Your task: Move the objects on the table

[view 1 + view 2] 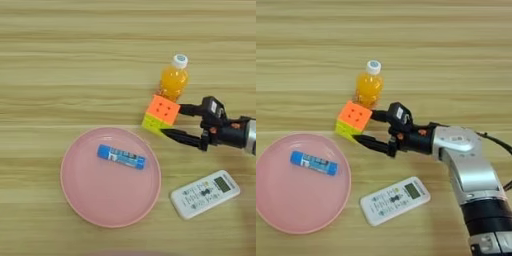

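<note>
An orange-and-yellow puzzle cube (161,115) is held above the table (75,60), just in front of a small orange-juice bottle (173,80) with a white cap. My right gripper (171,120) comes in from the right and is closed on the cube. One black finger touches the cube's upper right corner, the other reaches along its lower yellow edge. A blue tube (121,157) lies inside the pink plate (67,170). Below the gripper, flat on the wood, is the white remote control (205,194).
The silver forearm (466,160) runs from the lower right corner up to the gripper, passing beside the remote. The plate takes up the lower left of the table.
</note>
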`<state>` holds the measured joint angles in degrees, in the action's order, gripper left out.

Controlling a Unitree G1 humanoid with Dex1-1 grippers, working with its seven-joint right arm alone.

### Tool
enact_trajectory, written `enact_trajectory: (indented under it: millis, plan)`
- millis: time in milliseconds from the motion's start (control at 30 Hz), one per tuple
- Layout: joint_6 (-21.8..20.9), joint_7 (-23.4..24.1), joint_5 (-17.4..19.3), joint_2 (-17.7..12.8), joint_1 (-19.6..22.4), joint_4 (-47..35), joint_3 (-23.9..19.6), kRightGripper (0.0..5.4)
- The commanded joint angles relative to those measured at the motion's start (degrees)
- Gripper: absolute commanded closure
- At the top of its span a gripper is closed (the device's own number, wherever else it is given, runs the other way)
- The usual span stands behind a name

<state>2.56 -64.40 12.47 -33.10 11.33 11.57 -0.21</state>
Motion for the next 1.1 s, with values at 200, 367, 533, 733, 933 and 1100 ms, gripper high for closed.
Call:
enact_trajectory:
  millis: [200,367,533,733,933,1100]
  plan:
    - [-7.6,1.7,-3.9,-2.8,4.8,7.1,-0.9,2.07]
    - [-9.2,1.6,-5.1,-2.3,4.7,9.1,-0.2,2.07]
    - [-10.2,1.5,-5.8,-2.0,4.5,10.3,0.6,2.07]
    - [-10.3,1.0,-5.5,-2.1,4.3,10.3,0.8,1.41]
    - [-9.8,1.1,-4.5,-2.3,4.8,9.7,-0.1,0.80]
    - [-8.9,0.6,-3.0,-3.3,5.0,7.9,-1.5,0.32]
